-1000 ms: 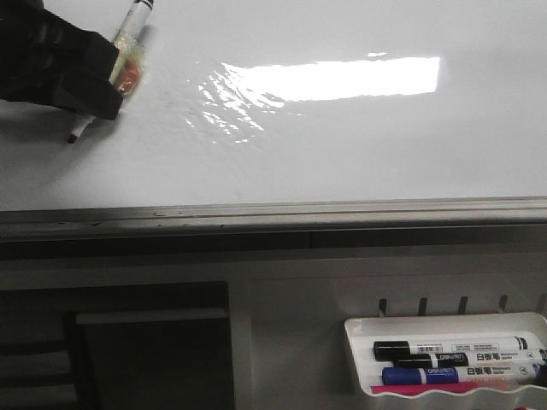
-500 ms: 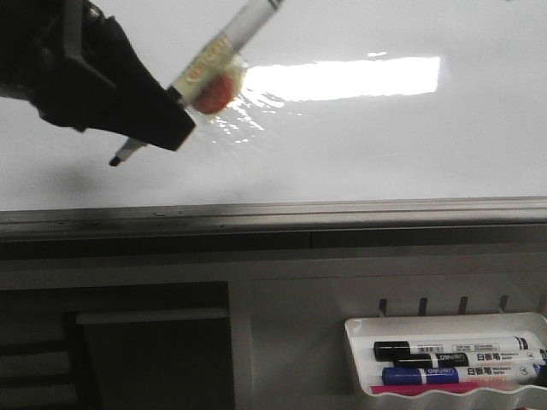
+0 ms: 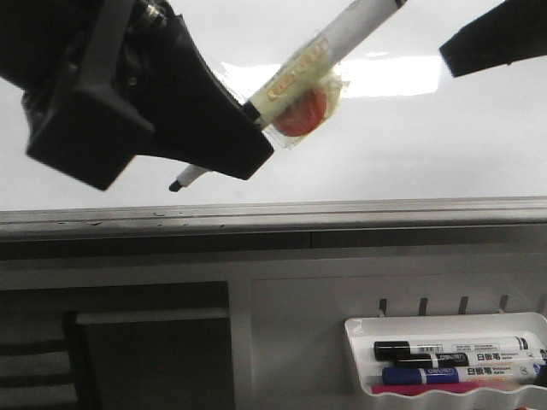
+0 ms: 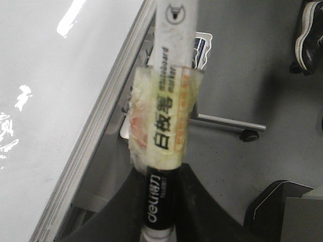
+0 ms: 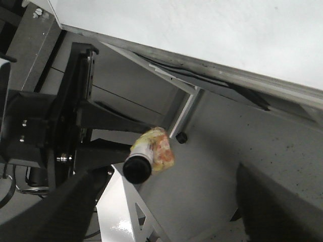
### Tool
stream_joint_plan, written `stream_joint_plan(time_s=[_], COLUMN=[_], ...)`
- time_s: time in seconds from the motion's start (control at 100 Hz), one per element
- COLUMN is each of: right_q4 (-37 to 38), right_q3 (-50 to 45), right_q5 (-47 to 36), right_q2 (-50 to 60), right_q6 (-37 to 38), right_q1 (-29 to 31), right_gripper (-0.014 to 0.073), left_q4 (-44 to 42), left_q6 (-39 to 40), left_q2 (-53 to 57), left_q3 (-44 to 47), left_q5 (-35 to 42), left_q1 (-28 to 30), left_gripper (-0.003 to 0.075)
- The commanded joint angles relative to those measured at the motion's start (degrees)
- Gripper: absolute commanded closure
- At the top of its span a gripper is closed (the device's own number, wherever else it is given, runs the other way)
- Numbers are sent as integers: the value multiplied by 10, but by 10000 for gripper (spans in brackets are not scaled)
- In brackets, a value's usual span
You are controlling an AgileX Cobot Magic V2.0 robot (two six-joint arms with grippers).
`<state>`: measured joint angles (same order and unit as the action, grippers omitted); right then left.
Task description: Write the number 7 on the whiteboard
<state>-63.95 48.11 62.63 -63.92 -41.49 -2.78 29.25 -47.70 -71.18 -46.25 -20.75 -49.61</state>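
Front cam: the left gripper [image 3: 256, 137] is big and dark, upper left of the shot, pinching a white marker [image 3: 320, 51] that's wrapped w/ yellowish tape [image 3: 295, 73]. An orange-red blob [image 3: 306, 113] sits under the tape, touching the barrel. The marker lies at a slant: dark tip [image 3: 176, 184] low and to the left, poking out below the gripper, back end up toward the top right. Tip is in front of the whiteboard [image 3: 410, 154], near its grey edge strip [image 3: 342, 210]; can't tell if it touches the surface, looks lifted off.

No number 7 visible on the board in any view; the white area that shows has only a bright glare [image 3: 393, 75] behind the marker.

Left wrist cam: fingers [image 4: 202, 201] pressed on both sides of the marker's [image 4: 169, 101] black band, tape wrap [image 4: 164, 118] just past them. Whiteboard [image 4: 45, 101] to one side.

Right gripper [image 3: 496, 38] only shows as a dark wedge at the top right corner of the front cam, well apart from the marker. In its wrist cam the fingers [image 5: 65, 206] are spread wide w/ nothing between them; the taped marker [image 5: 149, 154] is seen end-on beyond, whiteboard [image 5: 202, 25] above it.

Below the board, lower right: a white tray [image 3: 359, 342] holding a black-capped marker [image 3: 444, 350], a blue one [image 3: 461, 374] and sth pink [image 3: 436, 389] at the front.
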Motion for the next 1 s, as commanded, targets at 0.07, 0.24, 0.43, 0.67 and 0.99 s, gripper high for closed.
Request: stream_joint_plan(time_s=[0.07, 0.24, 0.43, 0.67, 0.99], right_q4=[-56, -61, -59, -57, -57], right_q3=[19, 37, 55, 57, 57], right_q5=[-6, -22, -26, -9, 2], right_q2=[-17, -41, -59, -75, -75], right_q6=[-32, -36, -47, -63, -87], right_q1=[-38, -75, -97, -97, -97], right_gripper=[83, 127, 281, 536, 665], left_q4=[9, 9, 9, 9, 29], left_q6=[0, 0, 0, 0, 1], left_q2=[17, 17, 17, 17, 17], left_q3=[-16, -16, -16, -16, -16], left_q5=[37, 37, 40, 65, 75], left_q1=[-4, -4, -4, -4, -4], left_gripper=[741, 741, 741, 741, 581])
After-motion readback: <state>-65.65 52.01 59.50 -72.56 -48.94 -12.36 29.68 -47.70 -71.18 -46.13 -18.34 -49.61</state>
